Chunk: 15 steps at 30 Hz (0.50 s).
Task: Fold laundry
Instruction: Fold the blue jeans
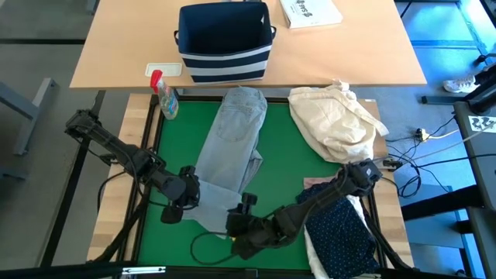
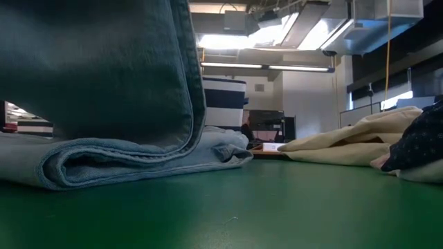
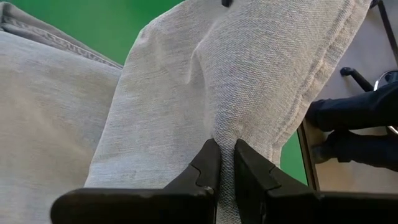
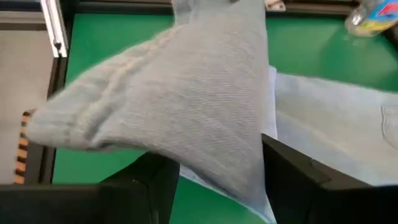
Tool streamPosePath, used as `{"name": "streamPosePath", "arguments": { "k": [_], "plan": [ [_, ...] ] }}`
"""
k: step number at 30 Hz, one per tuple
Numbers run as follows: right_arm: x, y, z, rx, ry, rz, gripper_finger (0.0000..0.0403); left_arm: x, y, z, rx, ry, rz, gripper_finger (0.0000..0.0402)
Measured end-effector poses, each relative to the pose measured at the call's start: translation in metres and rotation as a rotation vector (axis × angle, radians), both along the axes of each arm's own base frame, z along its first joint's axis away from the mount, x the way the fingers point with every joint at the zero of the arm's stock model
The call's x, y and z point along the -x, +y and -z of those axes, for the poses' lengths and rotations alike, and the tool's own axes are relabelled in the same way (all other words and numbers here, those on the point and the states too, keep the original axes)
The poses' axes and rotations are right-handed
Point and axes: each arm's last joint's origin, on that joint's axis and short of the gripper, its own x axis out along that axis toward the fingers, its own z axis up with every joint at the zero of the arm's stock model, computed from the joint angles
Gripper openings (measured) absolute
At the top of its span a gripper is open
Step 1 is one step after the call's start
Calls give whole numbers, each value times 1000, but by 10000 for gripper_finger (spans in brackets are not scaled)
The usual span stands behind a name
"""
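— Lying where? Light grey jeans [image 1: 232,139] stretched lengthwise down the green mat [image 1: 287,167], hem lifted near its front edge.

— Gripped how? Left gripper [image 1: 186,203] pinched tight on the hem; right gripper [image 1: 242,225] still part open around bunched denim alongside.

Both arms reach inward, well above the near half of the mat. The left pincer [image 1: 186,203] is pinched tight on cloth; the right pincer [image 1: 237,229] has cloth between its fingers, still apart.
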Motion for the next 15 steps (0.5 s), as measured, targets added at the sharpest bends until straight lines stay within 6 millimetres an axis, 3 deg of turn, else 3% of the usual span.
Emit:
{"name": "streamPosePath", "arguments": {
  "k": [5,7,11,15],
  "plan": [
    [-6,-9,1,18,-13,32,193,0,0,0,0,-2,1,23],
    [-9,-14,1,13,-10,37,156,0,0,0,-3,-2,-1,23],
    [-12,-19,2,3,13,4,32,-1,1,0,-19,-16,-18,26],
    [-14,-22,-2,-30,-3,-6,21,-1,1,-1,-35,-28,-26,54]
  ]
}}
